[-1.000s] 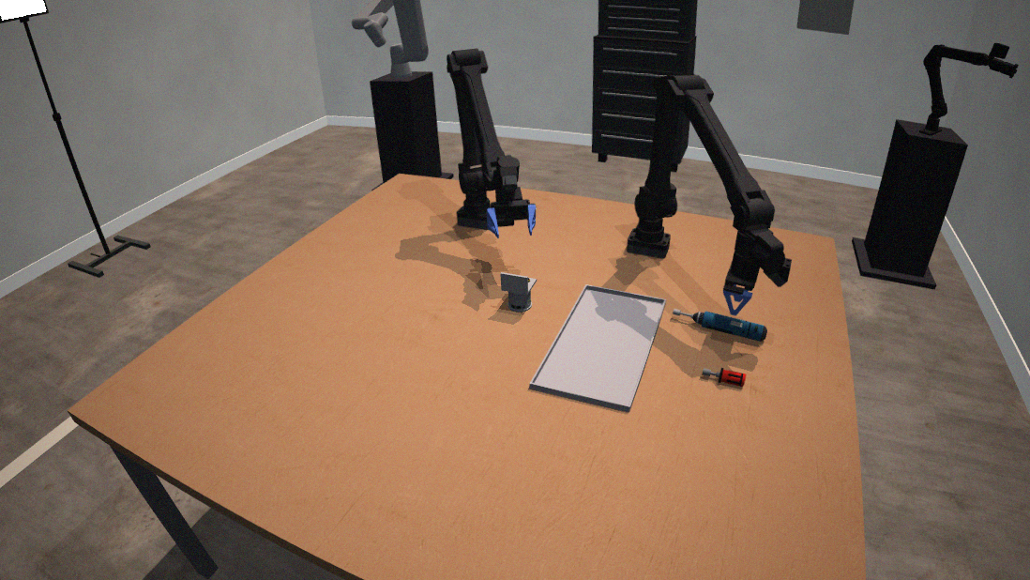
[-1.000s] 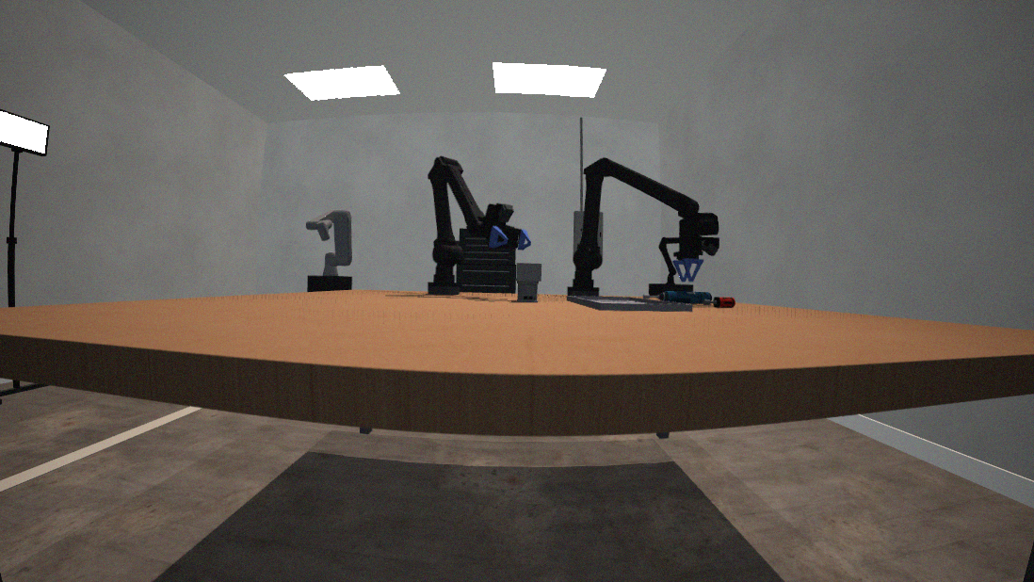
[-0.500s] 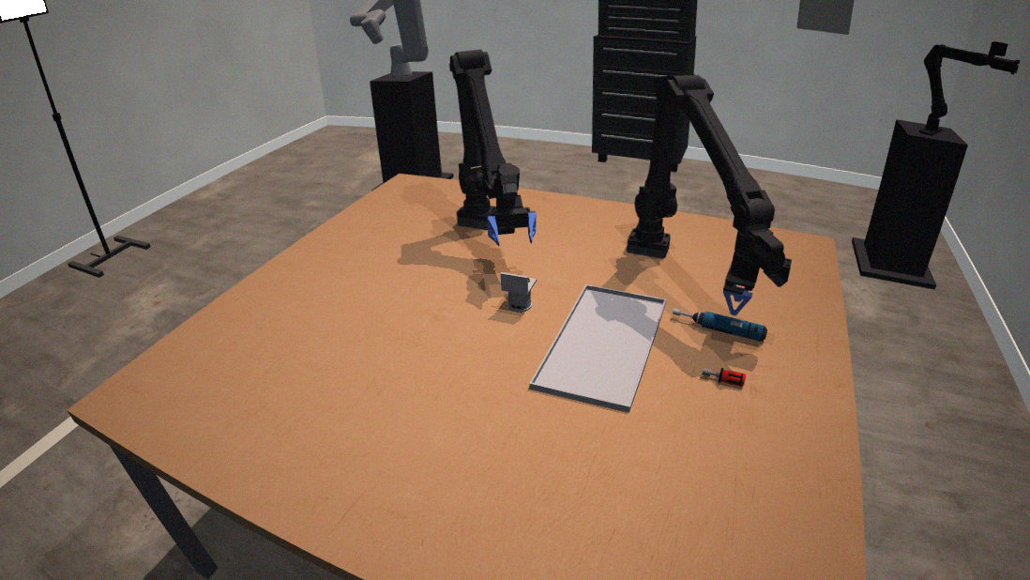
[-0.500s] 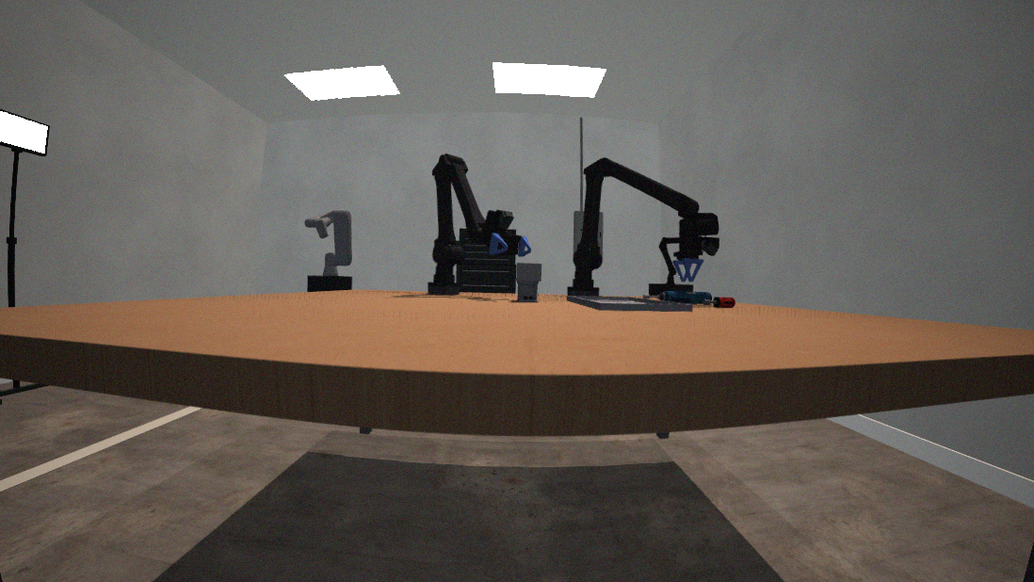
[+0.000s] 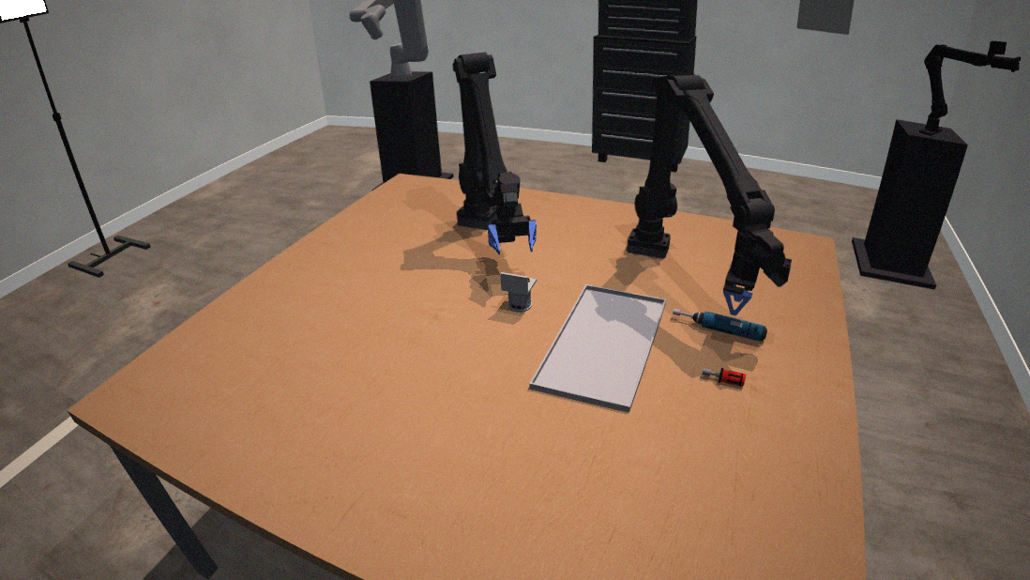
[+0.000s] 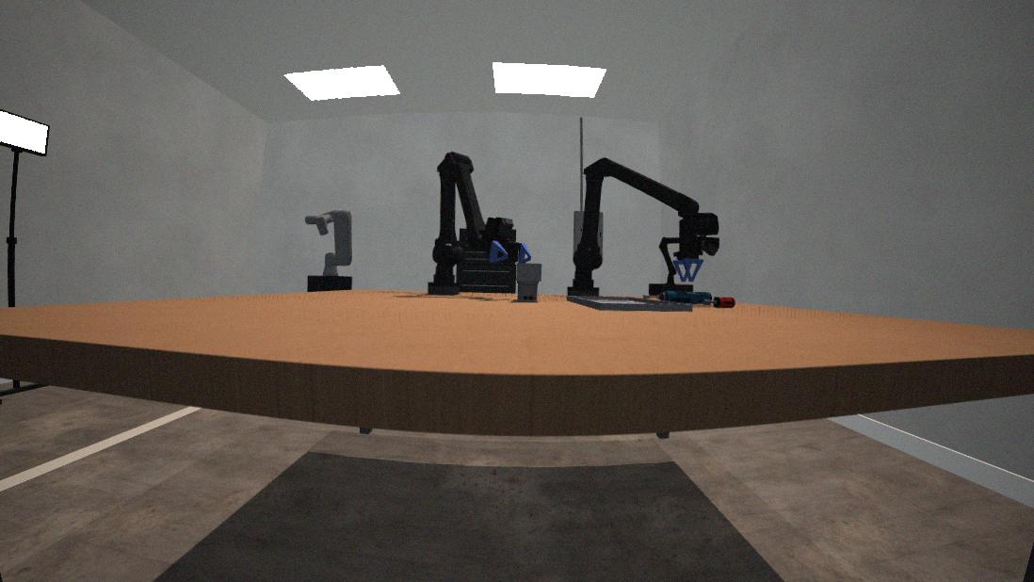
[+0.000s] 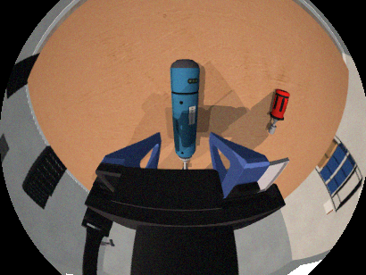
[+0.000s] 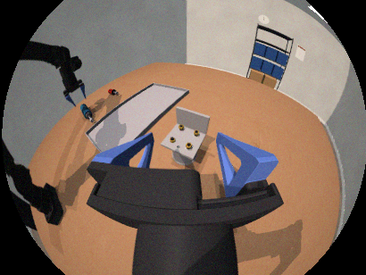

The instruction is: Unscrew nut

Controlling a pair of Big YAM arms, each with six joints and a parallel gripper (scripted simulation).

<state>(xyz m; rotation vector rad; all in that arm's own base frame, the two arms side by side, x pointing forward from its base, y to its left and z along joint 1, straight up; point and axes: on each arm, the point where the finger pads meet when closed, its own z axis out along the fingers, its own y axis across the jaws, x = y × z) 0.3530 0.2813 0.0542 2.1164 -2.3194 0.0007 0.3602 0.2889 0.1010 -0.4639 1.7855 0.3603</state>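
The left tool (image 5: 734, 312) (image 6: 687, 280) (image 7: 185, 137) (image 8: 80, 103) hangs with fingers apart above the electric nut driver (image 5: 731, 326) (image 6: 686, 297) (image 7: 185, 103) (image 8: 86, 112), its fingers either side of the barrel's line, presumably to grip it. The right tool (image 5: 515, 251) (image 6: 515, 255) (image 8: 185, 136), also apart and holding nothing, faces the joint module (image 5: 519, 298) (image 6: 527, 291) (image 8: 182, 157), probably to steady it, since it stands unfixed on the worktop (image 5: 360, 359) (image 6: 506, 339) (image 7: 112, 67) (image 8: 268, 179), bracket (image 5: 514, 283) (image 6: 528, 271) (image 8: 193, 118) on top. Only the right wrist view shows four brass-coloured nuts (image 8: 188, 145) (which is fully down, it cannot settle). The left wrist view lacks the module but shows the driver's barrel between the blue fingers; the low exterior view shows the left tool clear above it.
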